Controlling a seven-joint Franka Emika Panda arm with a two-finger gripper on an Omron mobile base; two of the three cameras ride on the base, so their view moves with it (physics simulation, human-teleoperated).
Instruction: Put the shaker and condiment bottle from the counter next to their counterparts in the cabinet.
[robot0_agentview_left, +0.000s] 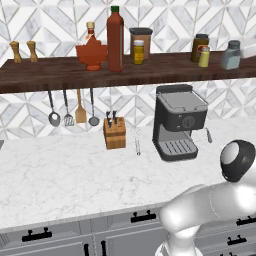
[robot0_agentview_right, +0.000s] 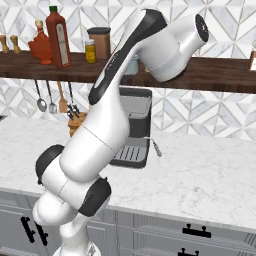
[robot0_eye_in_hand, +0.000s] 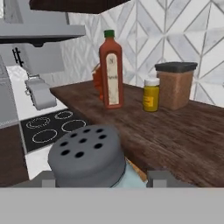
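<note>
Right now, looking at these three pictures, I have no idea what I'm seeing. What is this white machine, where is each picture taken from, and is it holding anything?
The white machine is a robot arm on a base that can drive, in a computer-rendered kitchen. Two pictures come from cameras on that base, behind the arm to its left and right. The third comes from a camera on the hand, looking along the tool.

The tool is shut on the shaker, a small pale glass one with a dark holed cap, up at the cabinet, a long dark wooden shelf. There the condiment bottle stands beside the maple-leaf bottle.

On the counter are a coffee machine, a knife block and a whisk.
</note>
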